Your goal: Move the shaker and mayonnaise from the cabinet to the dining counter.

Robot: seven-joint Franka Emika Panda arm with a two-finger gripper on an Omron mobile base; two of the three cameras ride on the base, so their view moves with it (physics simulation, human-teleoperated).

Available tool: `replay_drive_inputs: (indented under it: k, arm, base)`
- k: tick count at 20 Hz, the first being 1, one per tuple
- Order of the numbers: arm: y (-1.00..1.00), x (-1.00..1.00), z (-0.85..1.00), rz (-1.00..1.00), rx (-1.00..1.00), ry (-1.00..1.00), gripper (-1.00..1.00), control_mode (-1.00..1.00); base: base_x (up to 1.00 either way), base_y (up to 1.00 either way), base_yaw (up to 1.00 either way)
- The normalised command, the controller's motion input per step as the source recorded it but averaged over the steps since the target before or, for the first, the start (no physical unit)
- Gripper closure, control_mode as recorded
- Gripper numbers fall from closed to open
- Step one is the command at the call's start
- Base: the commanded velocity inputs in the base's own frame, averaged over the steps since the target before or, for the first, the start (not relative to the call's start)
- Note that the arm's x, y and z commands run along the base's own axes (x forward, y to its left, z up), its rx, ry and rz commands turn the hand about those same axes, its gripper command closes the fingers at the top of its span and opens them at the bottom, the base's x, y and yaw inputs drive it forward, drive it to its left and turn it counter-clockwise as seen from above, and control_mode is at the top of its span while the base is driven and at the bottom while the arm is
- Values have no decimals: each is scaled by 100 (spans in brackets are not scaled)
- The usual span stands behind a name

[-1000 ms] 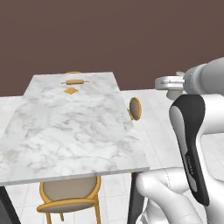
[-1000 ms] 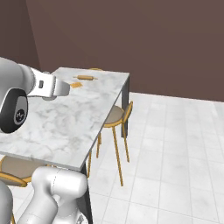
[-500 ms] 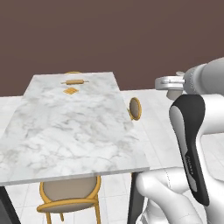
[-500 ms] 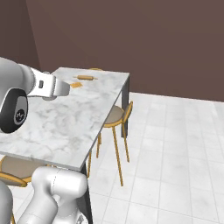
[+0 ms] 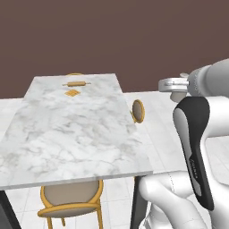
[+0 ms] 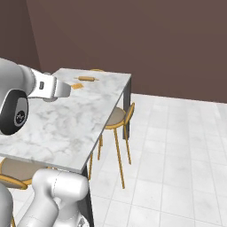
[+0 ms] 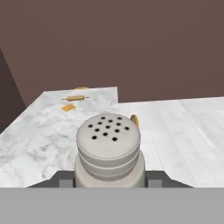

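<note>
Now tool holds shaker beside dining counter.

rolling pin on dining counter (far end)

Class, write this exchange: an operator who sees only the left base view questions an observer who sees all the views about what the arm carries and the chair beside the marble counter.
Operator: Is anything in the tool?
Observer: Yes. In the hand view the tool is shut on the shaker, whose cap is dotted with dark holes.
Operator: I see only a chair back.
Observer: In the right base view, that chair has its seat tucked under the dining counter.
</note>
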Motion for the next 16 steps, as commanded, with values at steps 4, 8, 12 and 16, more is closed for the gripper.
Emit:
replay_drive_inputs:
  k: [4,8,12,16]
  arm:
    - [0,-4,0,0,0,-3,100,-100]
    - [-1,-15,-5,0,0,-6,100,-100]
    - [-12,-11,-17,22,1,1,100,-100]
    - [-12,0,-18,45,1,11,100,-100]
  base:
    - [0,0,0]
    - [0,0,0]
    - [0,0,0]
    - [0,0,0]
